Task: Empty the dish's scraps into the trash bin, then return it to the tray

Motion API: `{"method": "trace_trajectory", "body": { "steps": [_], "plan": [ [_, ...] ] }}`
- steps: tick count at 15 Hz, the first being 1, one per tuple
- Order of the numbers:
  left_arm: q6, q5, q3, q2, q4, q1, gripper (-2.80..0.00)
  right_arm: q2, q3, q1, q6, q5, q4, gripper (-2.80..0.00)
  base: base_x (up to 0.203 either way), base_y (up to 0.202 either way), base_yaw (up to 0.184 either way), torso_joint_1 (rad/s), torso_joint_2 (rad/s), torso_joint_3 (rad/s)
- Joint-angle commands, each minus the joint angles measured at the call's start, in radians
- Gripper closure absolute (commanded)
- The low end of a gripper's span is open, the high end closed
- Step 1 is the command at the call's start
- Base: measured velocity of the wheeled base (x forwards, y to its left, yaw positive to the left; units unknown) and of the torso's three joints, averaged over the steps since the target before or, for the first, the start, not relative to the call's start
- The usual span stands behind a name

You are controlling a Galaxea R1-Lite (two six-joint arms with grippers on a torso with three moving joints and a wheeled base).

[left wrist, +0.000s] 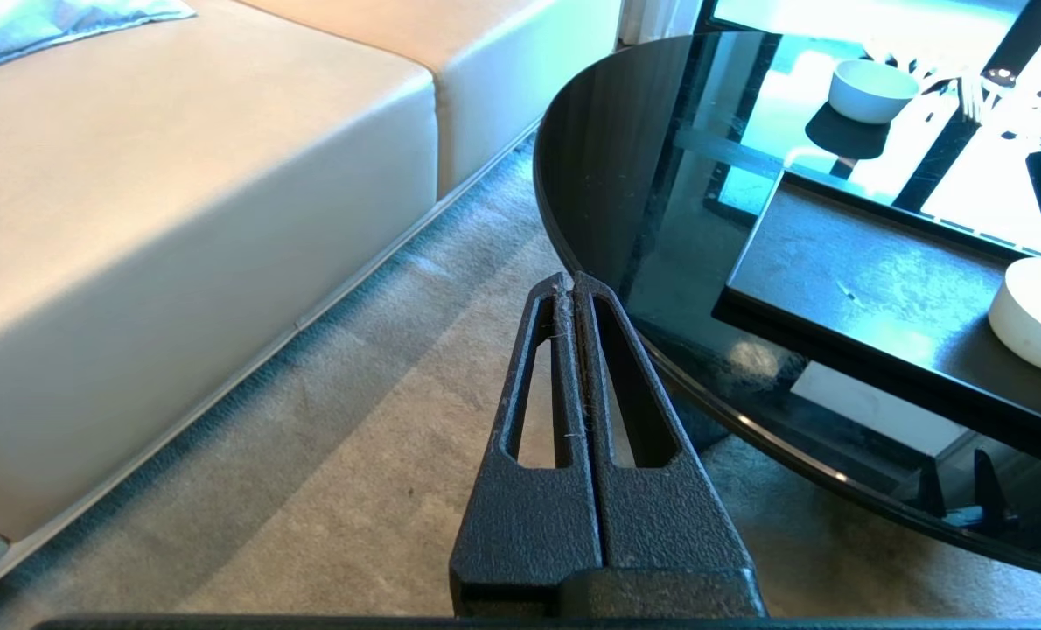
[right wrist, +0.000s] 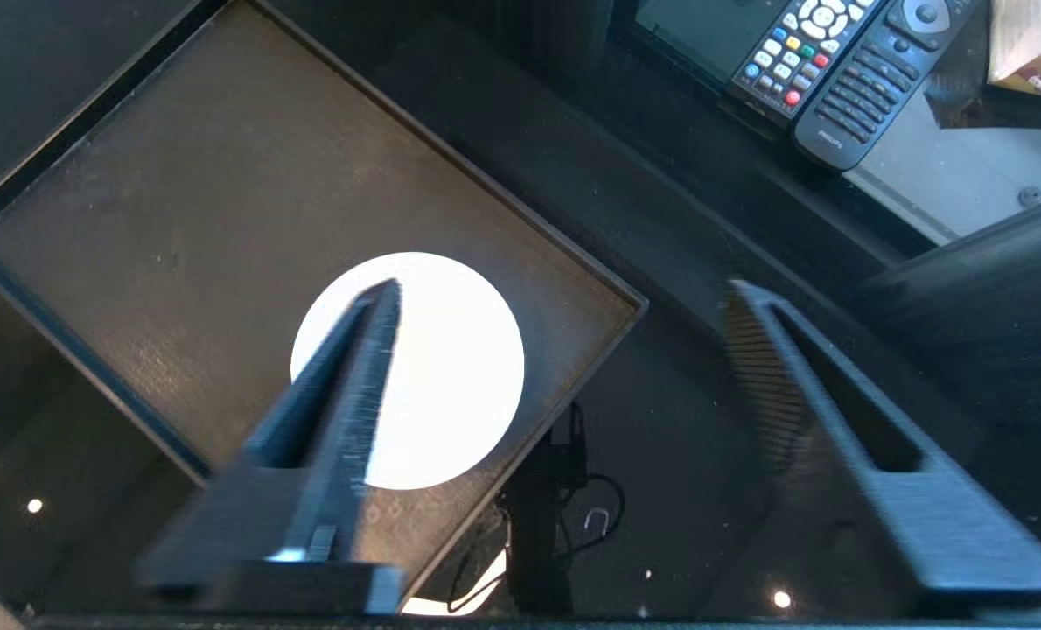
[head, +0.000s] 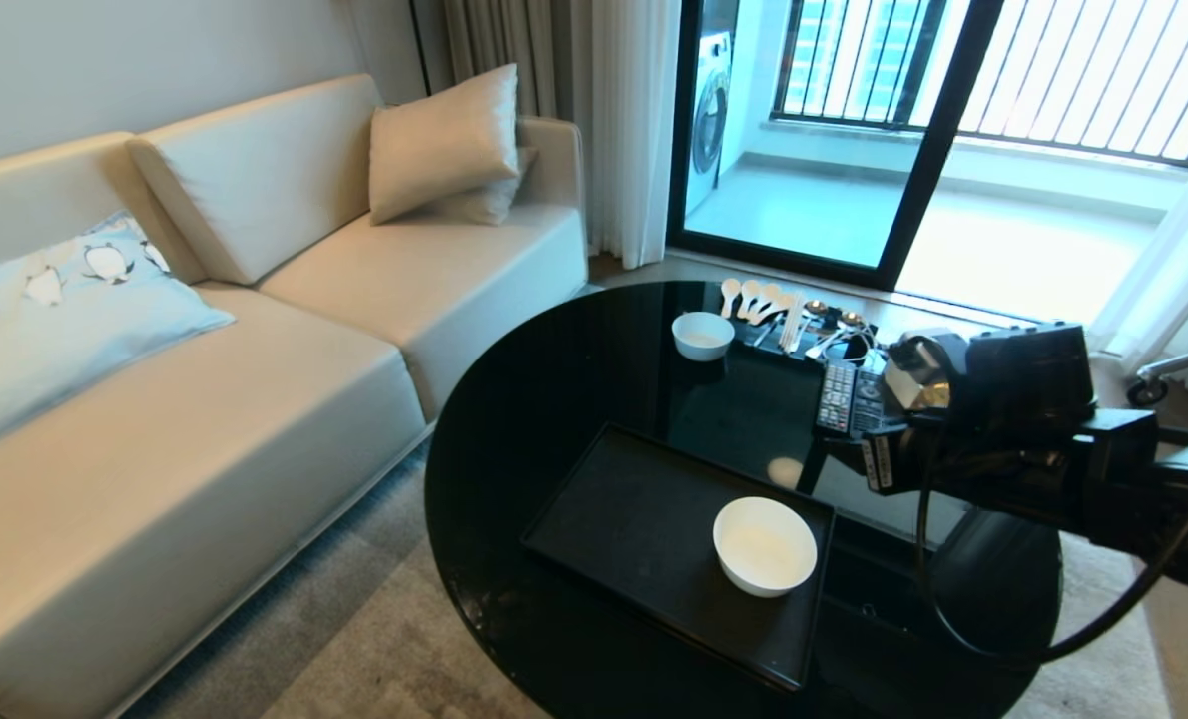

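The dish (head: pixel 764 546), a plain white bowl, stands upright in the near right corner of the black tray (head: pixel 614 519) and looks empty inside. No scraps show in it, and the trash bin is out of view. My right gripper (right wrist: pixel 562 289) hovers open above the table with nothing between its fingers. One finger overlaps the dish (right wrist: pixel 459 367) and the other hangs over bare tabletop beyond the tray's (right wrist: pixel 223 192) corner. My right arm (head: pixel 1003 399) reaches in from the right. My left gripper (left wrist: pixel 570 280) is shut and empty, parked low over the carpet beside the table edge.
A smaller white bowl (head: pixel 702 335), white spoons (head: pixel 754 297) and two remote controls (head: pixel 847 399) lie at the far side of the glossy black round table (head: pixel 514 399). A beige sofa (head: pixel 255 399) stands to the left.
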Motion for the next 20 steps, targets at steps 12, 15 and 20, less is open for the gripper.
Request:
{"method": "trace_trajectory", "body": {
  "steps": [12, 15, 20],
  "plan": [
    [-0.001, 0.000, 0.000, 0.000, -0.001, 0.000, 0.00, -0.398, 0.419, -0.359, -0.003, -0.002, -0.298, 0.00, 0.000, 0.000, 0.000, 0.000, 0.00, 0.000],
    [-0.002, 0.000, 0.000, 0.000, -0.001, 0.000, 0.00, -0.551, 0.629, -0.414, -0.003, -0.003, -0.369, 0.00, 0.000, 0.000, 0.000, 0.000, 0.00, 0.000],
    [-0.002, 0.000, 0.000, 0.000, -0.001, 0.000, 0.00, -0.769, 0.760, -0.423, -0.040, 0.063, -0.365, 0.00, 0.000, 0.000, 0.000, 0.000, 0.00, 0.000]
  ]
}}
